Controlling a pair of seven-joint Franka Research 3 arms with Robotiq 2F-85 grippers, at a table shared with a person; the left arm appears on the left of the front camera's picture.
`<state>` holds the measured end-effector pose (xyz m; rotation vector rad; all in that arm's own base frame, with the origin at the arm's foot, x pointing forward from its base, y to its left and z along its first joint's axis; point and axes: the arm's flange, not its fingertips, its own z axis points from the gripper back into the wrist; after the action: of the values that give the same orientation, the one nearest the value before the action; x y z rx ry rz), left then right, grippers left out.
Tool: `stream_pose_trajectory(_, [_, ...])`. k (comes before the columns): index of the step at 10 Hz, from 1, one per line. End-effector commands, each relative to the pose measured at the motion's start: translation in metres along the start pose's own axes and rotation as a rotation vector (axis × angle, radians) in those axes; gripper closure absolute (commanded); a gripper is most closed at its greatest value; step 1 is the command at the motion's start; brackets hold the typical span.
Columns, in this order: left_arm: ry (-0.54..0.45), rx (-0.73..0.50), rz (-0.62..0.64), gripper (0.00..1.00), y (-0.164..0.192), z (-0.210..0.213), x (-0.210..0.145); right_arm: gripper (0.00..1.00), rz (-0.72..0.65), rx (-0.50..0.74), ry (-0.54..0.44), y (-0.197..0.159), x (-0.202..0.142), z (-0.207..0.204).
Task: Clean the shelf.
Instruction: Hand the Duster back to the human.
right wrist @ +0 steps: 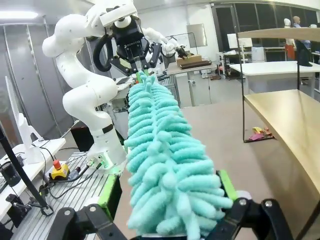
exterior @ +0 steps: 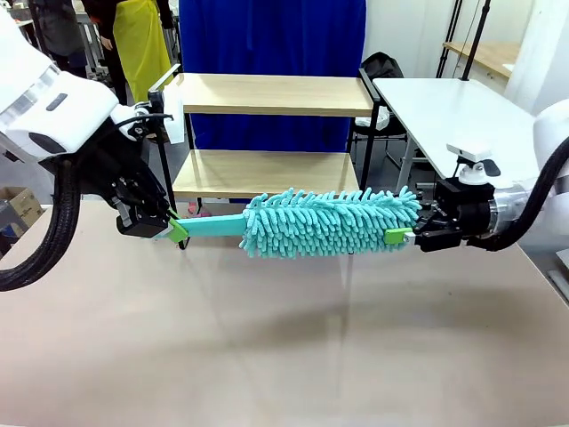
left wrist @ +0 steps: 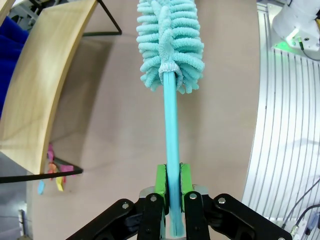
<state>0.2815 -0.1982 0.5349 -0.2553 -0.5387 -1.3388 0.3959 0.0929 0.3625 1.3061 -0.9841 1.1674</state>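
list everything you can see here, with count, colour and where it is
duster: one, teal fluffy head on a teal handle, held level above the table in front of the shelf
shelf: one, two light wooden boards in a thin black frame, at the far side of the table
table: one, beige top, in the foreground
white table: one, to the right behind the shelf
blue curtain: one, behind the shelf
small coloured bits: a few, pink, yellow and blue, on the table under the shelf
left gripper: one, black with green pads, shut on the duster's handle
right gripper: one, black with green pads, jaws either side of the duster's tip, grip unclear
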Motion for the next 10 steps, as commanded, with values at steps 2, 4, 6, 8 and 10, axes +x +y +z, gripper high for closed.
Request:
stream_pose_trajectory(2, [-0.02, -0.009, 0.013, 0.87, -0.001, 0.0024, 0.0009, 0.57, 0.032, -0.001, -0.002, -0.0065, -0.0011, -0.0024])
stream_pose_trajectory(4, [-0.02, -0.009, 0.013, 0.87, -0.001, 0.0024, 0.0009, 1.0, 0.051, 0.001, -0.002, -0.0068, -0.0003, 0.0003])
stream_pose_trajectory(6, [-0.02, -0.009, 0.013, 0.87, -0.001, 0.0024, 0.0009, 0.85, 0.062, 0.017, 0.0, -0.0075, -0.0004, 0.0014])
stream_pose_trajectory(8, [-0.02, -0.009, 0.013, 0.87, -0.001, 0.0024, 0.0009, 1.0, 0.079, 0.043, 0.026, -0.0087, -0.0001, 0.0016])
stream_pose_trajectory(10, [-0.02, -0.009, 0.013, 0.87, -0.001, 0.0024, 0.0009, 1.0, 0.1, 0.052, 0.034, -0.0106, 0.0012, -0.0001])
